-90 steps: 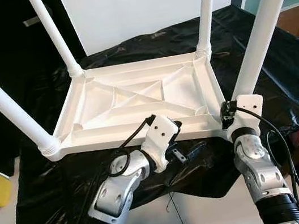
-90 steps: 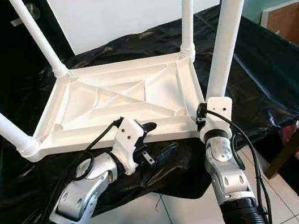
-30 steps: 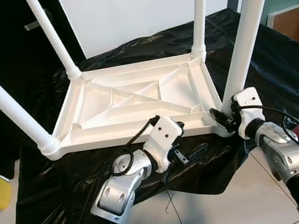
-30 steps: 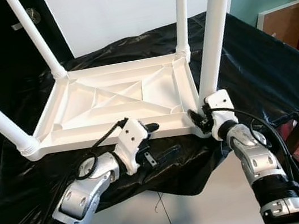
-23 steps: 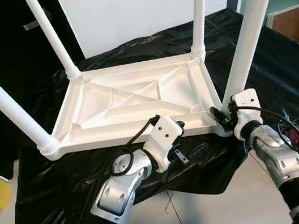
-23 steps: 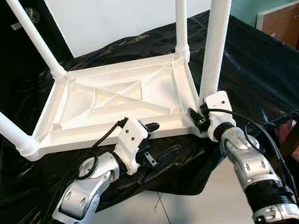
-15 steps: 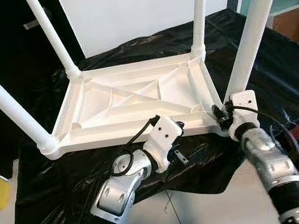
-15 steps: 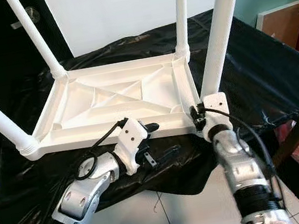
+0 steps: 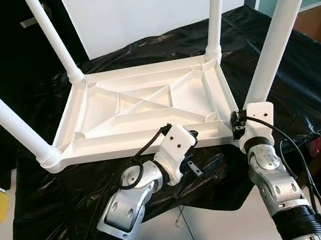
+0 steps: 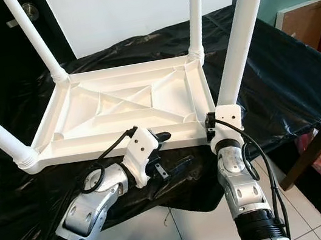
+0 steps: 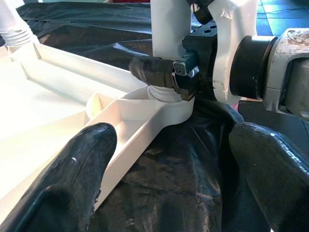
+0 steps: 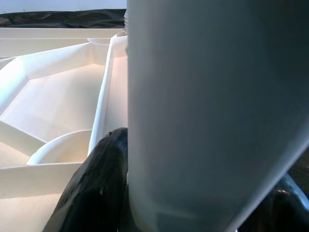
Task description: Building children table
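Table top (image 9: 140, 108): upside down on the black sheet (image 9: 299, 66), centre of frame, near edge at the sheet's front drop.
Near-right leg (image 9: 280, 26): upright in its corner socket, lower right.
Right gripper (image 11: 161, 72): fingers clamped around that leg's base.
Left gripper (image 9: 208, 164): spread wide, just below the near edge, holding nothing.
Room: bare sheet right of the top.

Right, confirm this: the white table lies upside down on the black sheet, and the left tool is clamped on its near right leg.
Wrong arm. The right tool is clamped on the near right leg, as the left wrist view shows. The left tool is open beside the white table, which does lie upside down on the black sheet.
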